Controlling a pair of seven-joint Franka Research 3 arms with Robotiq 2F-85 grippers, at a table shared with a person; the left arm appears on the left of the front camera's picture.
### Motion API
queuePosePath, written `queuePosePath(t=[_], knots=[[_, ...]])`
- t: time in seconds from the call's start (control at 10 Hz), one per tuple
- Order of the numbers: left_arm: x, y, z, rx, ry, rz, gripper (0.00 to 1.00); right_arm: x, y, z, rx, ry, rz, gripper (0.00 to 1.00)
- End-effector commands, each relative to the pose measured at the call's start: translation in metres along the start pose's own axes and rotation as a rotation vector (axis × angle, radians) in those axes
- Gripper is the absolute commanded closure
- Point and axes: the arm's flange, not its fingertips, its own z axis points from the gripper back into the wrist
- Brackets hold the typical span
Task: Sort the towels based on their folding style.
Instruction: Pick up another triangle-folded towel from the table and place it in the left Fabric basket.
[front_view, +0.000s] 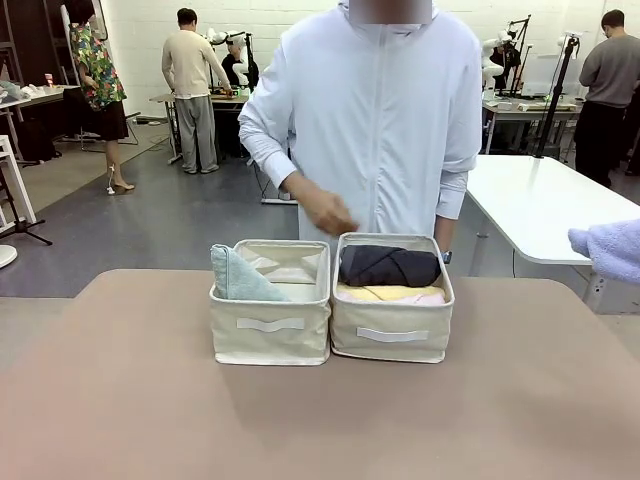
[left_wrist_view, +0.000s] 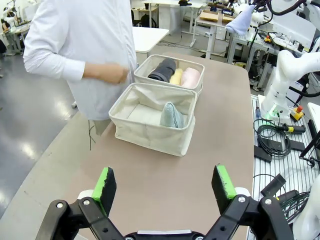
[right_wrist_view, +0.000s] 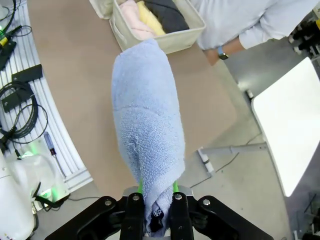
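Observation:
Two cream bins stand side by side mid-table. The left bin (front_view: 270, 340) holds a pale green-grey folded cone towel (front_view: 238, 277) leaning at its left side. The right bin (front_view: 392, 340) holds rolled towels: dark grey (front_view: 390, 266), yellow (front_view: 385, 293) and pink (left_wrist_view: 190, 77). My right gripper (right_wrist_view: 156, 192) is shut on the periwinkle blue cone towel (right_wrist_view: 147, 125), held high off the table's right edge; the same blue towel (front_view: 608, 248) shows at the front view's right border. My left gripper (left_wrist_view: 165, 186) hangs open and empty above the near table. The white towel is out of view.
A person in a white jacket (front_view: 375, 110) stands right behind the bins, one hand (front_view: 325, 212) hovering over them. A white table (front_view: 550, 200) stands at far right. Cables (right_wrist_view: 25, 115) lie beside the table on the robot's own side.

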Motion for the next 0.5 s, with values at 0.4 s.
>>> queuePosePath(t=[0.4], knots=[[0.001,0.000,0.001,0.001,-0.013,-0.011,0.00,0.222,0.045,-0.103,0.024,-0.005,-0.079,0.85]])
